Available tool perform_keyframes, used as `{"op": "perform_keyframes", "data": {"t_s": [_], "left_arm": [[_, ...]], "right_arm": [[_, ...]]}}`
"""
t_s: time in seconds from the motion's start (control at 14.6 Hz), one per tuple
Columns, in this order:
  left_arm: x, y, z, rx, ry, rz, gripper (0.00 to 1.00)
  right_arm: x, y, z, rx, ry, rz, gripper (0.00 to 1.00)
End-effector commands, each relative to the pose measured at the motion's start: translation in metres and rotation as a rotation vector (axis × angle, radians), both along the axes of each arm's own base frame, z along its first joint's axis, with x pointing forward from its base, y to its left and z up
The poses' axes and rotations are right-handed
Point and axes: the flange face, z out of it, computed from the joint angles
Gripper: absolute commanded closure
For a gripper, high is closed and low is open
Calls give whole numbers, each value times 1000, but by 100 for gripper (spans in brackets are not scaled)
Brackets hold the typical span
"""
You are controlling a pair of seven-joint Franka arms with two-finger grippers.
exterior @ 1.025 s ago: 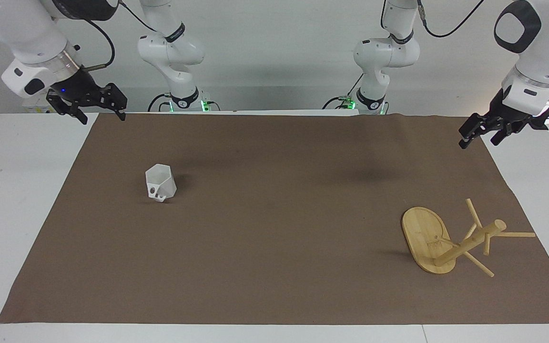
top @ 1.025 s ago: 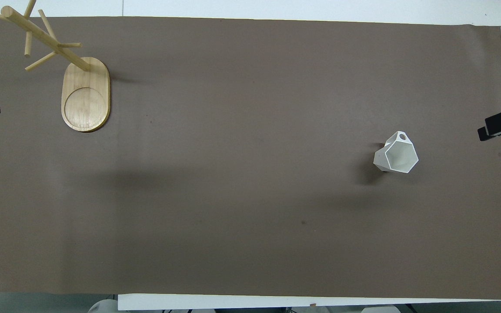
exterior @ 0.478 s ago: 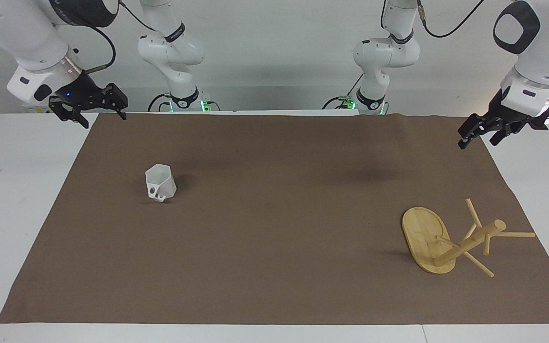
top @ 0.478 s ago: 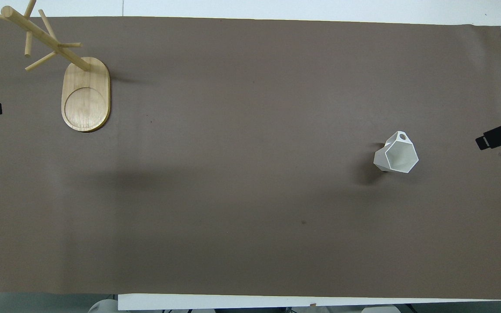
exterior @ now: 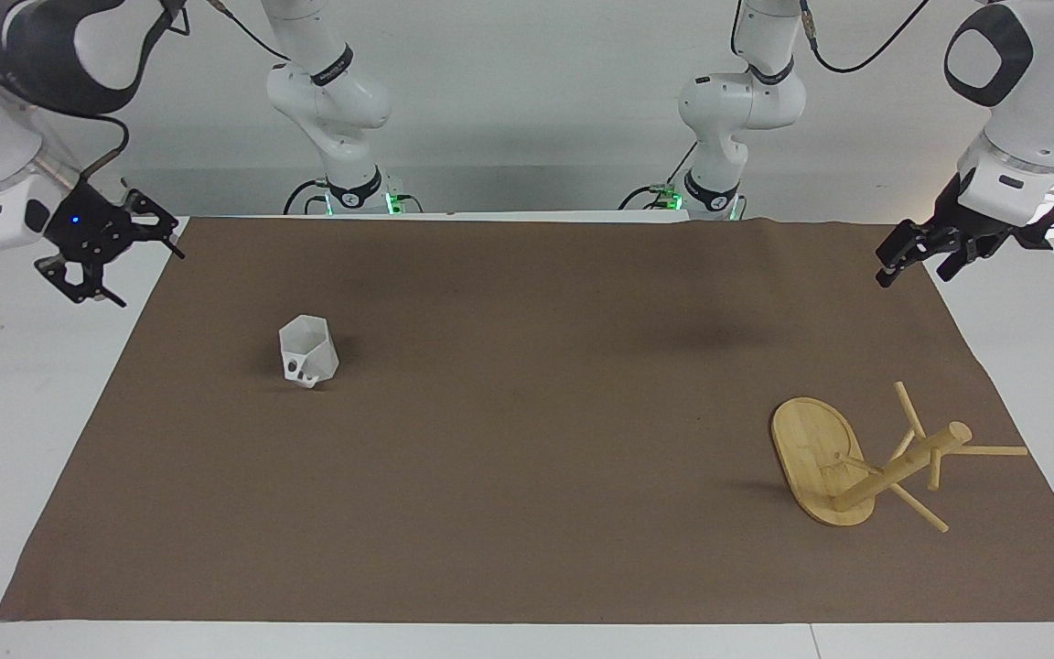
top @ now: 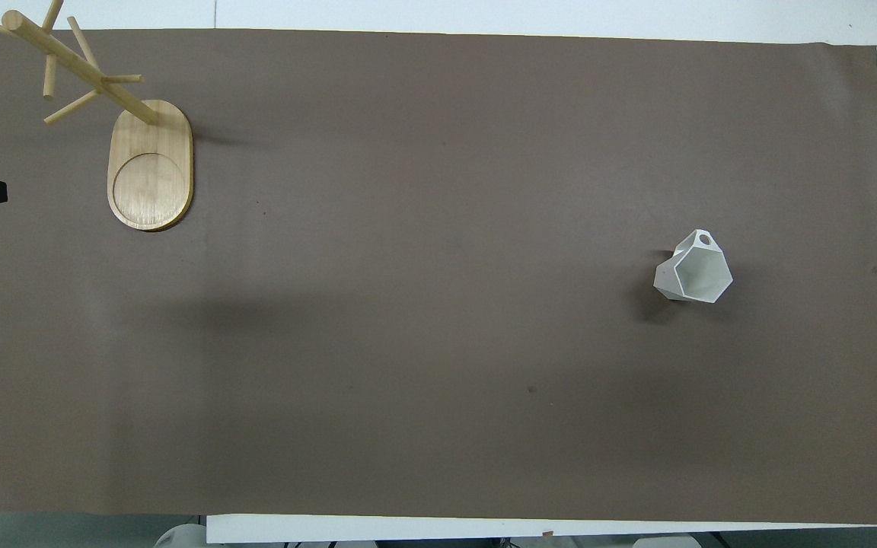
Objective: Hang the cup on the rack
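1. Facing view: the cup [exterior: 308, 350] stands upright on the brown mat [exterior: 527, 513] toward the right arm's end of the counter [exterior: 24, 384], handle turned away from the robots. The right tool [exterior: 99, 253] hangs in the air over the mat's edge at that end, fingers spread, grasping nothing; the cup lies inward along the counter from it and down
2. Same view: the rack [exterior: 843, 467] stands on its oval base toward the left arm's end, well apart from the cup and farther from the robots than it, post up, pegs bare. The left tool [exterior: 920, 252] hangs over the mat's edge there, released, holding nothing
3. Judgement: the right arm is clearly the nearer one to the cup; nothing has been picked up yet
4. Overhead view: the cup [top: 693, 268] shows its hexagonal mouth open upward, handle on the side farther from the robots; the rack [top: 148, 164] has its base's long axis running away from the robots. Only slivers of both tools show at the frame edges, state unreadable here
5. Surface: flat mat, no other objects between cup and rack, plain wall at the robots' end
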Motion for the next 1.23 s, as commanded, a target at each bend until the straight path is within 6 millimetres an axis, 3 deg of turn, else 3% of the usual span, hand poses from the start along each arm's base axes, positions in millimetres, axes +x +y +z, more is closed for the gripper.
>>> {"op": "perform_keyframes", "data": {"t_s": [0.0,0.14,0.27,0.48,0.68,0.96,1.16], "left_arm": [[-5,-4,-3,12,0,-8,0],[-5,-5,-3,10,0,-9,0],[-5,-5,-2,12,-2,-11,0],[-5,-5,-2,11,-3,-13,0],[-5,-5,-2,12,-2,-14,0],[-5,-6,-2,12,-2,-12,0],[-5,-6,-2,12,-3,-14,0]], "right_arm": [[-4,-48,-60,165,-65,68,0],[-32,-80,-135,376,-116,61,0],[-58,-84,-206,577,-202,91,0],[-84,-44,-261,784,-378,203,0],[-94,6,-278,882,-498,330,0],[-89,32,-281,919,-543,332,0],[-86,29,-284,879,-562,329,0]]}}
